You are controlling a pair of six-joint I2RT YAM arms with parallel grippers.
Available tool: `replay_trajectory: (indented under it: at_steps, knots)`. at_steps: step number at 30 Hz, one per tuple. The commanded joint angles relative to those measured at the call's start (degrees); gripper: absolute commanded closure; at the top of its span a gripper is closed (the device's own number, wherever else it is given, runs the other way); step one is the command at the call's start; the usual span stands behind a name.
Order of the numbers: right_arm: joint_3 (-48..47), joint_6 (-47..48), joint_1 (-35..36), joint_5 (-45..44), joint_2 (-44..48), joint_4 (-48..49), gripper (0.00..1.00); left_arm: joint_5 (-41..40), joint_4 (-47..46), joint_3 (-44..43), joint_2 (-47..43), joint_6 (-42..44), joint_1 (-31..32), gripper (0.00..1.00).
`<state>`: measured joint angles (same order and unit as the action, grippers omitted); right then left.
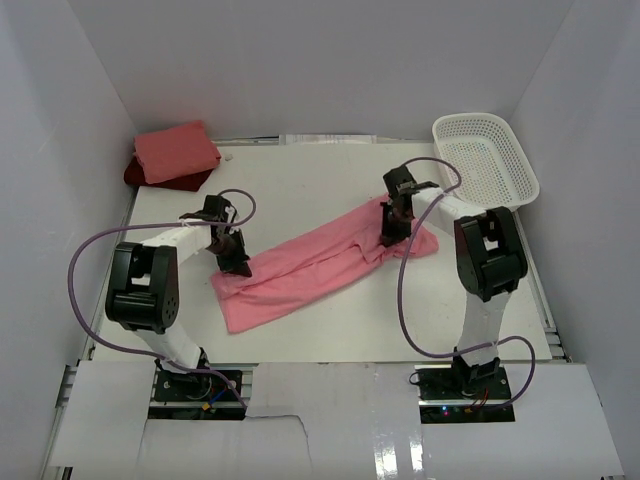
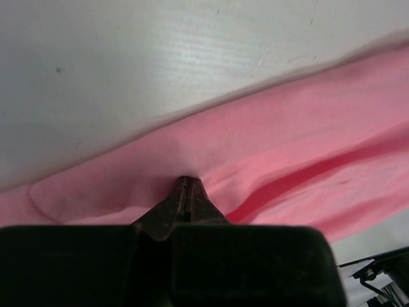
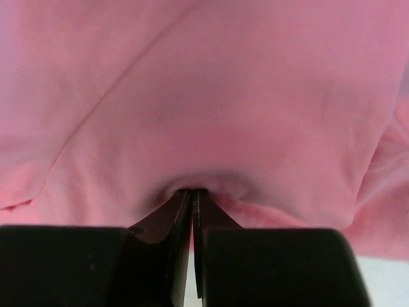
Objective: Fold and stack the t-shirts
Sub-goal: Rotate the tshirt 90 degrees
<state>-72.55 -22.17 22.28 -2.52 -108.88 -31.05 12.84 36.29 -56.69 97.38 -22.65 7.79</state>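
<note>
A rose pink t-shirt (image 1: pixel 320 262) lies stretched in a long diagonal band across the table, from near left to far right. My left gripper (image 1: pixel 238 262) is shut on the shirt's near-left edge; in the left wrist view its tips (image 2: pixel 186 182) pinch the pink cloth (image 2: pixel 281 147). At the shirt's far-right end my right gripper (image 1: pixel 392 232) is also shut on the cloth, and the right wrist view has its tips (image 3: pixel 193 191) buried in a pucker of pink fabric (image 3: pixel 243 96). A folded salmon pink t-shirt (image 1: pixel 176 151) rests on a dark red t-shirt (image 1: pixel 150 178) at the far left corner.
A white plastic mesh basket (image 1: pixel 484 158) sits tilted at the far right corner. White walls close in the table (image 1: pixel 300 180) at the left, back and right. Purple cables loop from both arms over the near part of the table.
</note>
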Motion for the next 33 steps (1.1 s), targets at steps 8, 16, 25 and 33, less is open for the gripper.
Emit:
replay_trajectory:
  at_steps: [8, 16, 25, 33]
  knots:
    - [-34.47, 11.7, -4.0, 0.06, -25.49, -11.65, 0.92, -1.33, 3.17, 8.34, -13.09, -7.74, 4.42, 1.0]
    - [-58.2, 14.53, -6.02, 4.28, -38.77, -14.74, 0.92, -0.28, 0.98, 13.52, -16.61, -16.01, 14.7, 1.0]
    - [-57.35, 15.32, -9.1, 4.63, -40.97, -10.0, 0.92, -0.8, -2.89, 20.29, -16.35, -24.44, 26.48, 1.0]
    - [-61.12, 16.81, -10.85, 4.97, -43.43, -8.24, 0.9, -1.33, -5.79, 24.07, -15.73, -29.63, 33.95, 1.0]
